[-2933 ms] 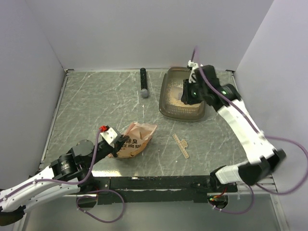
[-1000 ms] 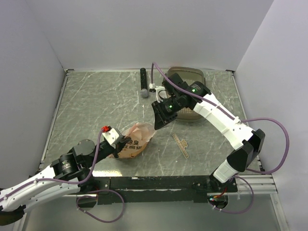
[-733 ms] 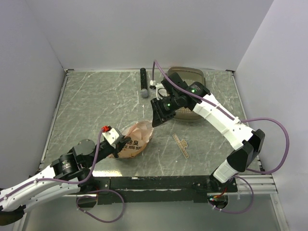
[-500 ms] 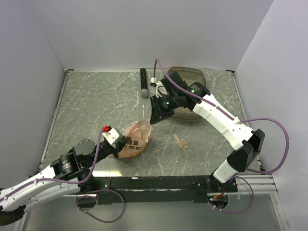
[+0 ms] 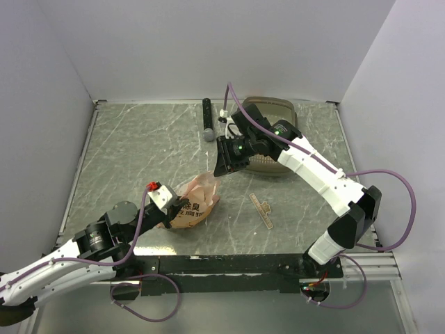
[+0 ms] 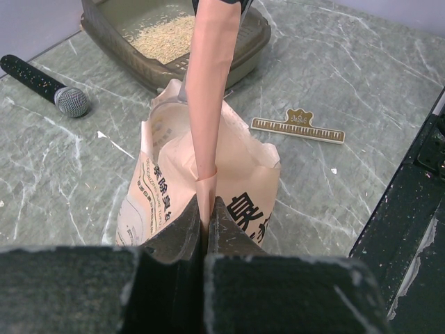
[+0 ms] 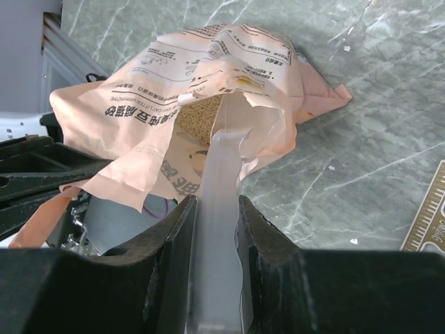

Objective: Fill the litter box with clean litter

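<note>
**Scoop at pouch mouth**
Litter box (image 5: 268, 103) sits at the back, just right of centre, thin clean litter (image 6: 161, 40) layer inside. Soft pouch (image 5: 196, 203): left gripper (image 6: 206, 209) pinches its flap. Right gripper (image 7: 215, 209) clamps stiff clear scoop (image 7: 221, 160) handle; loose granules likely spill, keep level.

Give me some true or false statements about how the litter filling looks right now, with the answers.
1. The left gripper is shut on a pinched edge of the pouch. True.
2. The litter box holds nothing. False: some clean litter lies on its floor.
3. The right gripper holds a clear scoop aimed at the pouch's open mouth. True.
4. The ruler lies inside the litter box. False: it lies flat on the table, beside the pouch.
</note>
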### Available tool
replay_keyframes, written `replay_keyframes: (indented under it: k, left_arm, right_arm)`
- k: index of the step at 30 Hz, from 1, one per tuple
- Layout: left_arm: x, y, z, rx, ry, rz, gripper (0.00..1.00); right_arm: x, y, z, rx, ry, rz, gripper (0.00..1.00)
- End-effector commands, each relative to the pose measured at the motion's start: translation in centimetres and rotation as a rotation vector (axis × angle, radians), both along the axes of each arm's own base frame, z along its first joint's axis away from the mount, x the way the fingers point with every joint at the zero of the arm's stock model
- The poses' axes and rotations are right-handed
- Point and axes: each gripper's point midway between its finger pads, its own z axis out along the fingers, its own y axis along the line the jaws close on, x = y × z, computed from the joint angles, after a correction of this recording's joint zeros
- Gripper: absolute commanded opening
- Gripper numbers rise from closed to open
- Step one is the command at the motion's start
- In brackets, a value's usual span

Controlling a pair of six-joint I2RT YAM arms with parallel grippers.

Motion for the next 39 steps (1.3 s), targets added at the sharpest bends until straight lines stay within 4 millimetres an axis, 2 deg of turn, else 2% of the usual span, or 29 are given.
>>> replay_keyframes:
  k: [1, 2, 7, 10, 12, 15, 16, 18, 22, 27, 28, 30, 31, 33, 34, 35, 37, 39]
  left_arm:
    - [-0.7, -0.6, 3.0, -0.097, -0.03, -0.045, 0.01]
    - [-0.7, -0.6, 3.1, -0.098, -0.031, -0.043, 0.01]
    - [-0.8, -0.8, 2.9, -0.092, -0.03, -0.055, 0.01]
    - [-0.9, -0.8, 2.9, -0.091, -0.03, -0.062, 0.01]
    - [-1.0, -0.9, 3.0, -0.094, -0.031, -0.066, 0.01]
    - [-1.1, -1.0, 3.0, -0.094, -0.033, -0.074, 0.01]
    - [-1.1, -0.9, 3.1, -0.097, -0.036, -0.076, 0.01]
    - [-1.2, -1.1, 3.0, -0.098, -0.036, -0.086, 0.01]
    - [-1.3, -1.2, 2.9, -0.094, -0.03, -0.095, 0.01]
    - [-1.3, -1.5, 2.5, -0.08, -0.021, -0.103, 0.01]
    - [-1.3, -1.5, 2.5, -0.078, -0.02, -0.101, 0.01]
    - [-1.3, -1.5, 2.3, -0.073, -0.017, -0.1, 0.01]
    - [-1.2, -1.6, 2.3, -0.073, -0.017, -0.098, 0.01]
    - [-1.2, -1.6, 2.1, -0.066, -0.014, -0.097, 0.01]
    - [-1.1, -1.6, 2.0, -0.065, -0.011, -0.094, 0.01]
    - [-1.1, -1.6, 2.0, -0.062, -0.009, -0.095, 0.01]
    - [-1.0, -1.8, 1.7, -0.053, -0.004, -0.093, 0.01]
    - [-1.0, -1.8, 1.5, -0.046, 0.0, -0.092, 0.01]
  right_arm:
    - [2.8, 0.1, 1.6, 0.003, -0.114, -0.019, 0.0]
    - [2.7, 0.1, 2.4, 0.007, -0.123, -0.002, 0.0]
    - [0.9, -0.6, 4.0, -0.004, -0.107, 0.111, 0.0]
    - [-0.1, -0.6, 4.5, 0.006, -0.095, 0.173, 0.0]
    - [-0.7, -0.8, 4.0, -0.008, -0.066, 0.201, 0.0]
    - [-1.1, -0.5, 2.8, -0.003, -0.027, 0.216, 0.0]
    - [-1.3, -0.4, 1.8, -0.005, 0.0, 0.223, 0.0]
    - [-1.2, 0.4, 1.0, 0.024, 0.019, 0.234, 0.0]
    - [-1.9, 1.4, -2.1, 0.034, 0.101, 0.263, 0.0]
    - [-2.4, 2.5, -4.6, 0.061, 0.154, 0.276, 0.0]
    - [-2.4, 2.9, -5.6, 0.077, 0.155, 0.278, 0.0]
    - [-2.7, 3.3, -6.2, 0.105, 0.17, 0.266, 0.0]
    - [-2.9, 3.7, -7.4, 0.124, 0.178, 0.269, 0.0]
    - [-3.2, 4.1, -8.0, 0.163, 0.193, 0.252, 0.0]
    - [-4.0, 3.8, -9.3, 0.168, 0.233, 0.249, 0.0]
    - [-3.6, 4.5, -9.0, 0.214, 0.209, 0.24, 0.0]
    - [-4.2, 4.4, -10.4, 0.226, 0.24, 0.233, 0.0]
    - [-4.0, 4.9, -10.3, 0.269, 0.225, 0.23, 0.0]
